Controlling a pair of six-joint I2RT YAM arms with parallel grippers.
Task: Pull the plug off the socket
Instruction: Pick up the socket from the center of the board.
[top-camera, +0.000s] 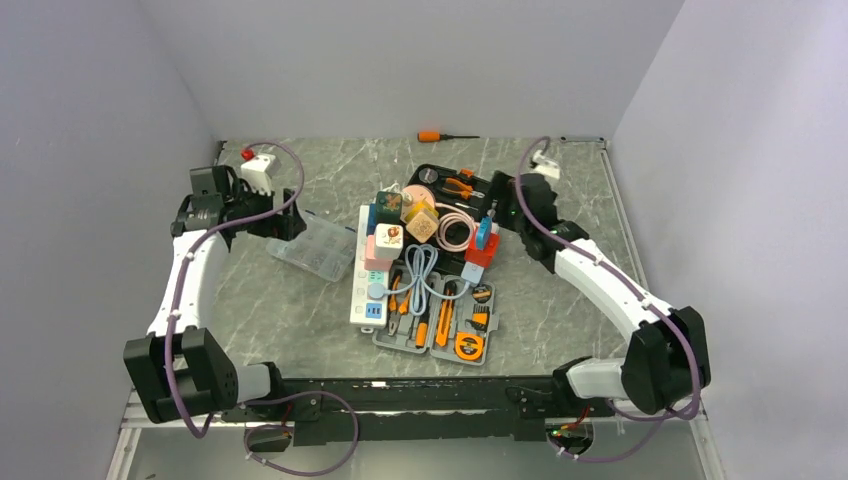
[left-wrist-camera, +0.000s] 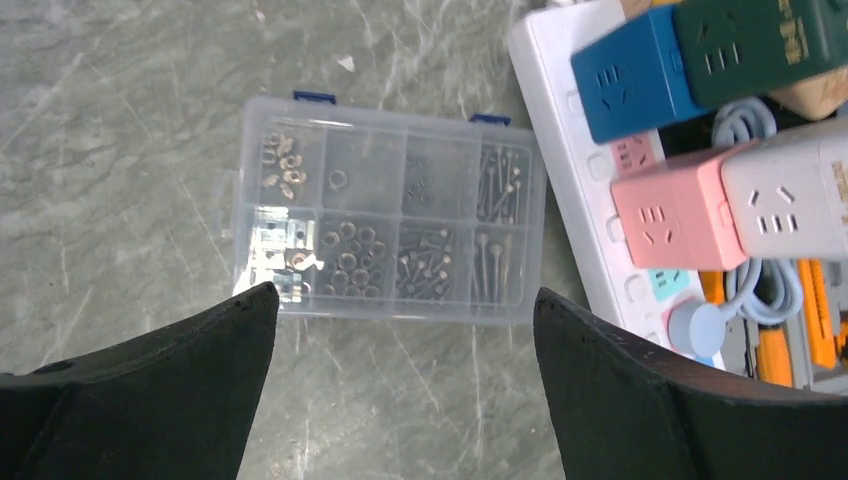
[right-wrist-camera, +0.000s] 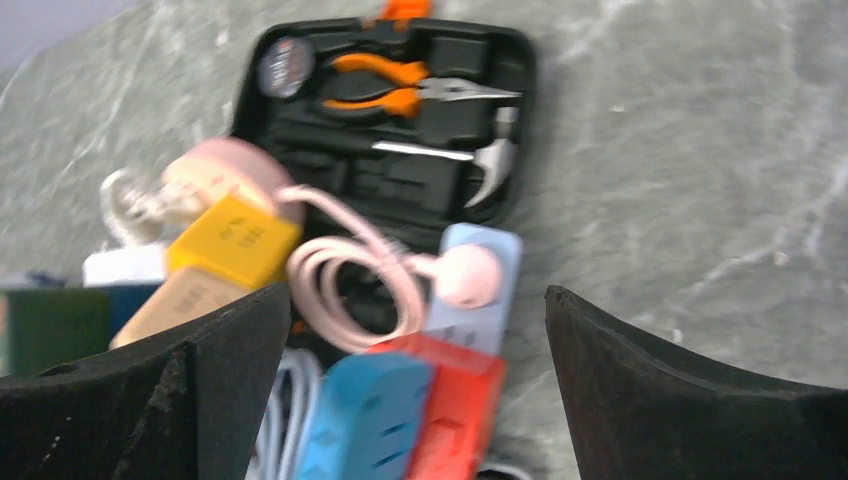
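Note:
The socket, a long white power strip with pastel outlets, lies at the table's middle. It also shows at the right of the left wrist view. Cube plugs sit on it: blue, dark green, pink and pale grey. A round light-blue plug with a cable is pushed in near its end. My left gripper is open and empty, left of the strip, pointing towards the clear screw box. My right gripper is open and empty, right of the pile.
A clear screw box lies just left of the strip. An open tool case and a black one flank the pile. A pink disc, its coiled cable, and blue and red cubes lie below my right gripper. An orange screwdriver lies at the back.

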